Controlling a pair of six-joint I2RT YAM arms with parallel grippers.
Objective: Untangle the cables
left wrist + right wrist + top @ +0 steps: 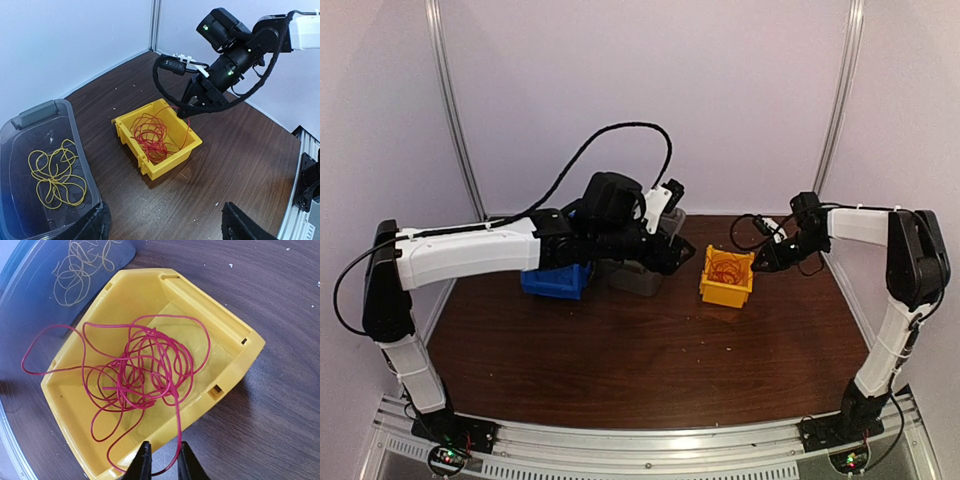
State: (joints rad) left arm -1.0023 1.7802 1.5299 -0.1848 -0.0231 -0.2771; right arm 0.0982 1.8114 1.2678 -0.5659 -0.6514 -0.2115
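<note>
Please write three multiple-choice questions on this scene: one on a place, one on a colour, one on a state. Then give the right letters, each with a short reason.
1. The red cable lies mostly:
A) in the yellow bin
B) outside every bin
C) lifted in the air

2. The cable in the grey bin is:
A) blue
B) yellow
C) red

3. The left gripper is:
A) wide open
B) shut on a cable
C) shut, empty

Key:
1 A, since the tangle rests on that bin's floor, with one loop over the rim.
2 B, since the yellow cable lies on its floor.
3 A, since its jaws stand far apart with nothing between them.
</note>
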